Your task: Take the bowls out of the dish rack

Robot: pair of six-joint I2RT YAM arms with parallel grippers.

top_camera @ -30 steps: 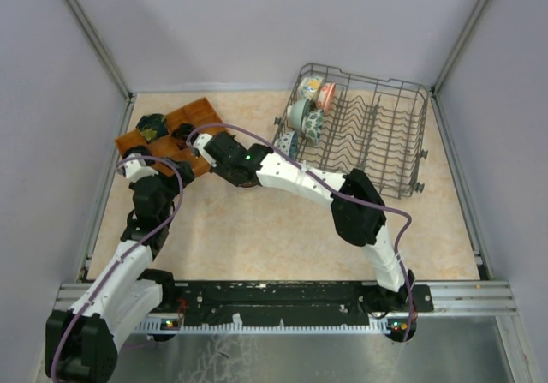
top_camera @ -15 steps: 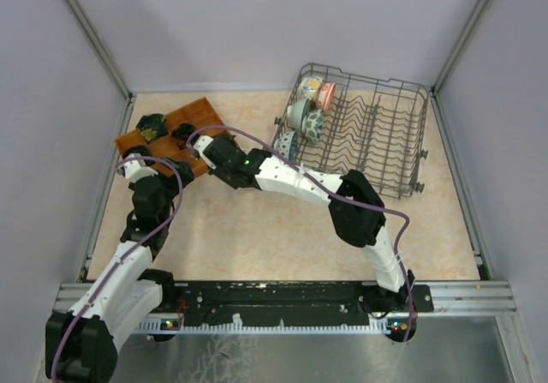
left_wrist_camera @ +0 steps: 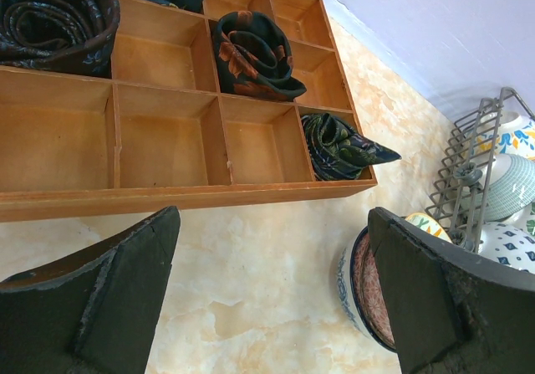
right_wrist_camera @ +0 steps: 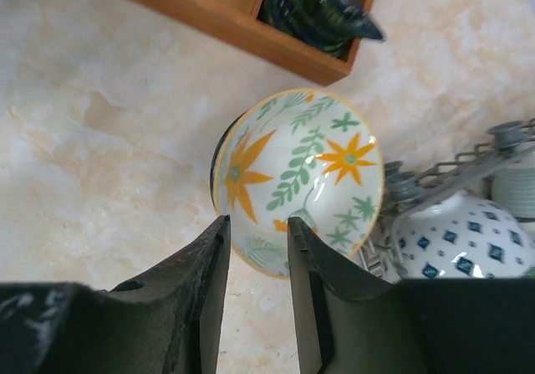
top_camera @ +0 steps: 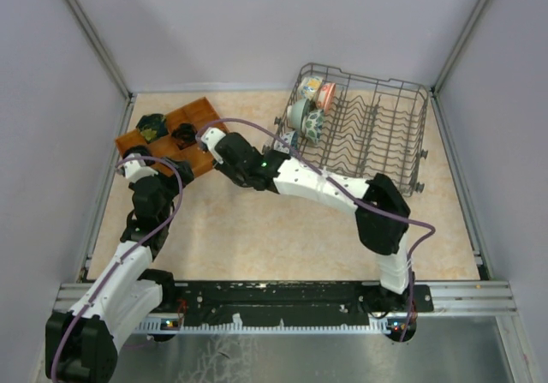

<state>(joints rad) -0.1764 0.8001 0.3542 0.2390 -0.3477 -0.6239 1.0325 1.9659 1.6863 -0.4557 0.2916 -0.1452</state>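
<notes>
bowl (right_wrist_camera: 301, 173): sat just ahead of your right gripper (right_wrist_camera: 257, 223), rim between its tips
jaws: stood narrowly apart

left arm (top_camera: 137, 233) bent | left hand (left_wrist_camera: 272, 223) wide apart | right arm (top_camera: 318, 186) stretched leftward | right hand (right_wrist_camera: 257, 223) narrowly parted

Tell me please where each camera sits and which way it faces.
Top external: above and behind the robot, looking down at the table; left arm, right arm, dish rack, wooden tray show.
Left wrist: low, facing the tray over the table; the left gripper frames it.
Right wrist: looks straight down on a leaf-patterned bowl; the right gripper shows below.
Both wrist views share the tray's corner and that bowl.
</notes>
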